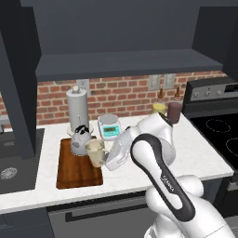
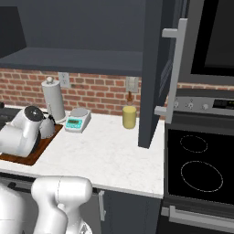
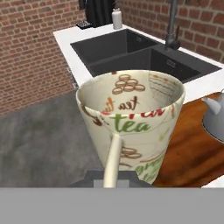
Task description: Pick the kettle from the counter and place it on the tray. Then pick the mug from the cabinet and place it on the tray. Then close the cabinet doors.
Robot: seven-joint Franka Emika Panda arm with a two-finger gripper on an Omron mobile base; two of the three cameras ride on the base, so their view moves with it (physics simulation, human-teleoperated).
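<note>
Squat grey metal kettle (image 1: 81, 141): set on dark reddish-brown wooden tray (image 1: 74, 175). Cream printed ceramic mug (image 1: 95, 152): over the tray beside the kettle, apparently grasped by jaws; release pending. Navy cabinet door (image 2: 153, 68): open.

The kettle (image 1: 81, 141) is sitting upright on the tray (image 1: 76, 176) at its far end. The cream mug (image 1: 96, 152), printed with tea lettering, is held in the gripper just beside it over the tray. The cabinet doors (image 2: 153, 73) are hanging open above the counter (image 2: 109, 155).
</note>
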